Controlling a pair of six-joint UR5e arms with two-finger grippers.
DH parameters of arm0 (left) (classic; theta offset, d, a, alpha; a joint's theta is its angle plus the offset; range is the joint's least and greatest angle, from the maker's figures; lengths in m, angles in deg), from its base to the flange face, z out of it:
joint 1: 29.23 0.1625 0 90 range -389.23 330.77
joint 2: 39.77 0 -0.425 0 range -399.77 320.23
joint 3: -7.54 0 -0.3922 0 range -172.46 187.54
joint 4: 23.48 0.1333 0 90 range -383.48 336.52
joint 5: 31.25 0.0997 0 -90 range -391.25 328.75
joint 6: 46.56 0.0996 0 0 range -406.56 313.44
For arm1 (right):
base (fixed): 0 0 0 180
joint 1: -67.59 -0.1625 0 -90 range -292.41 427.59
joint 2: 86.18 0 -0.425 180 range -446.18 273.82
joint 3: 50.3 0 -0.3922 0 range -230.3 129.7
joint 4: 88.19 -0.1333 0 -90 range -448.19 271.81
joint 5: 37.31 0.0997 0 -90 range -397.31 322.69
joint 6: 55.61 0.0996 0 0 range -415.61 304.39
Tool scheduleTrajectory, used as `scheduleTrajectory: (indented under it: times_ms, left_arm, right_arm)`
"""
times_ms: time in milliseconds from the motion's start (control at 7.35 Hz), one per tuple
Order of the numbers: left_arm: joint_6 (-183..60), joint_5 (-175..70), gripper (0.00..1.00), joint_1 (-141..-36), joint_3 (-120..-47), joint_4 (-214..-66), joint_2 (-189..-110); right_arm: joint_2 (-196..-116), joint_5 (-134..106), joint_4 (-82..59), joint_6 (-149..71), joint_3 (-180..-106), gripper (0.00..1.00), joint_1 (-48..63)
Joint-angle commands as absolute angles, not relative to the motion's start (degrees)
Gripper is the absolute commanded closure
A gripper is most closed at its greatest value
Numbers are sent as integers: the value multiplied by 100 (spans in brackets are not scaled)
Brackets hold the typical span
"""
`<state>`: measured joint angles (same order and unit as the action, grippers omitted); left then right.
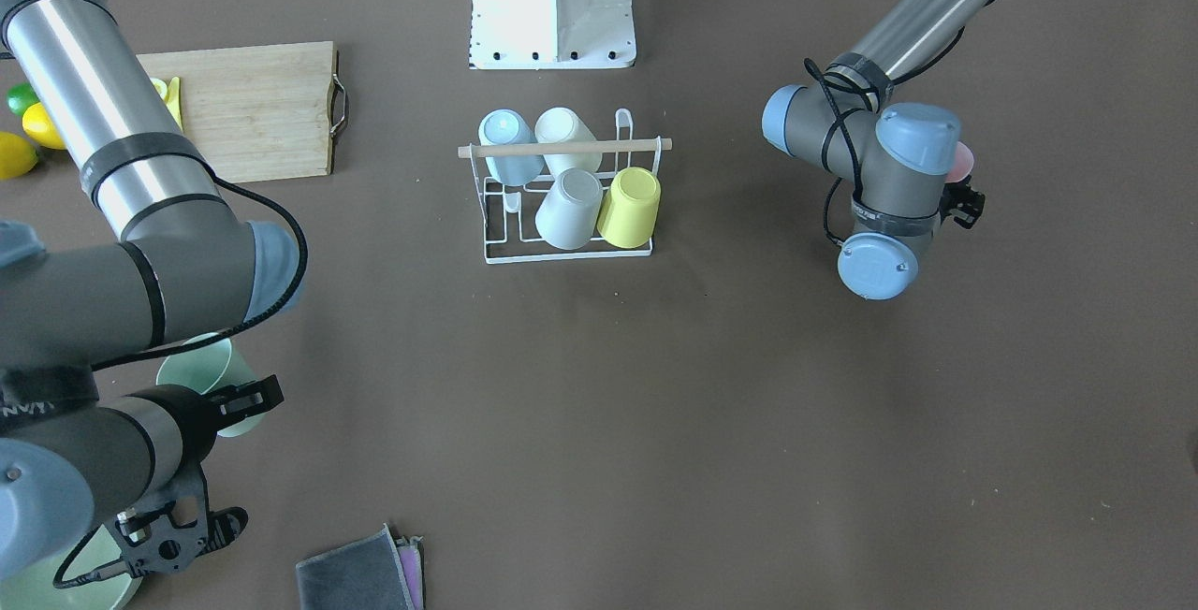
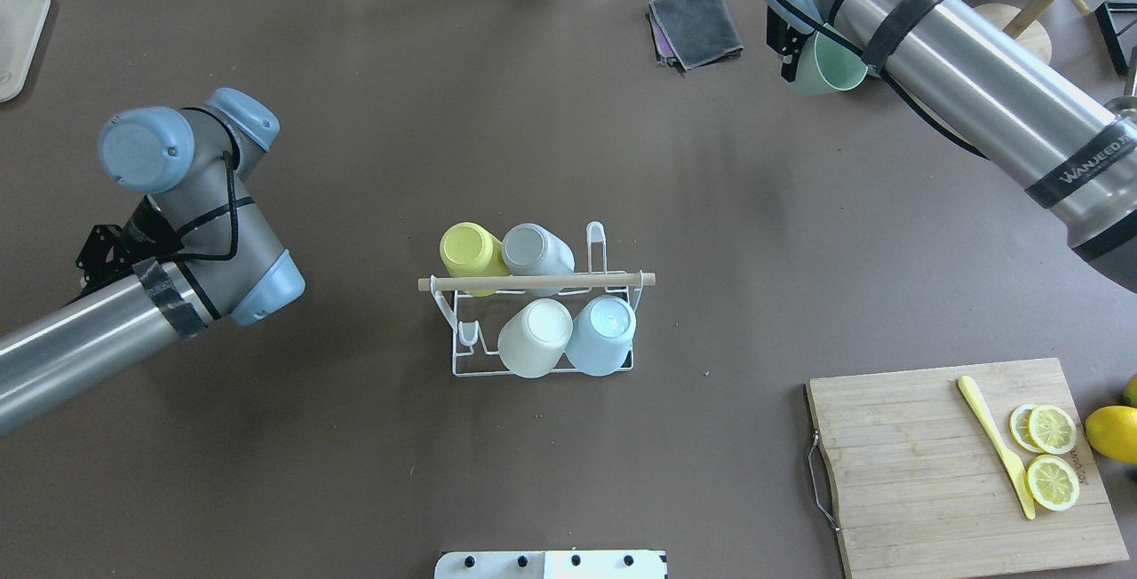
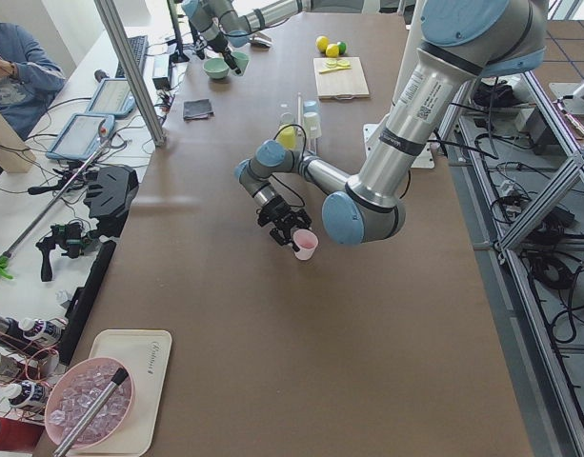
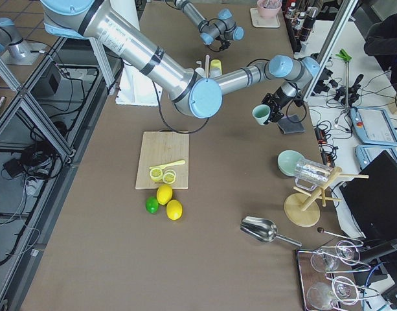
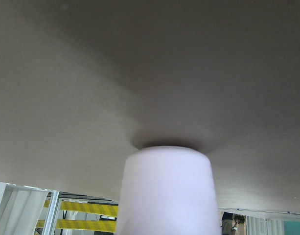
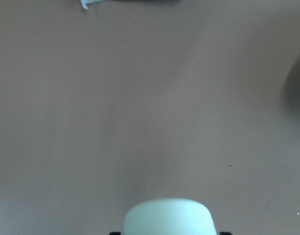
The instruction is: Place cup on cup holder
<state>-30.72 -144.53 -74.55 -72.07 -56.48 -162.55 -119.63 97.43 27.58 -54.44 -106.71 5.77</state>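
Note:
The cup holder [image 2: 462,366] is a white wire rack with a wooden dowel [image 2: 533,281], at mid-table; it also shows in the front view [image 1: 496,250]. It carries a yellow [image 2: 471,250], a grey [image 2: 533,249], a cream [image 2: 533,337] and a light blue cup [image 2: 604,330]. My left gripper [image 1: 966,200] is closing on a pink cup [image 1: 962,161], low over the table on the rack's left; the cup fills the left wrist view [image 5: 167,193]. My right gripper [image 2: 789,46] is shut on a mint green cup [image 2: 830,64], far right of the rack, also in the right wrist view [image 6: 169,218].
A wooden cutting board [image 2: 924,463] with lemon slices [image 2: 1048,455] and a yellow knife [image 2: 995,446] lies near right. A whole lemon [image 2: 1110,432] sits beside it. A folded grey cloth [image 2: 693,27] lies at the far edge. The rack has bare prongs [image 2: 466,335].

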Motion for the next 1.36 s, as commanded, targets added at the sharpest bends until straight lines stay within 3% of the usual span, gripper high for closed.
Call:
scheduleTrajectory:
  times_ms: [0, 545, 1225]
  left_arm:
    - [-3205, -14559, 60, -7983, -8258, -5748, -16168]
    - [-5464, -15518, 60, -8222, -9905, -9800, -14922]
    - [-8210, -14522, 62, -7777, -10459, -14783, -13711]
  right_arm:
    - [-12151, 9717, 2574, -4904, -11496, 100, 510]
    - [-12484, 9690, 346, -3578, -11719, 100, 422]
    - [-13494, 8936, -3273, -1793, -12246, 100, 509]
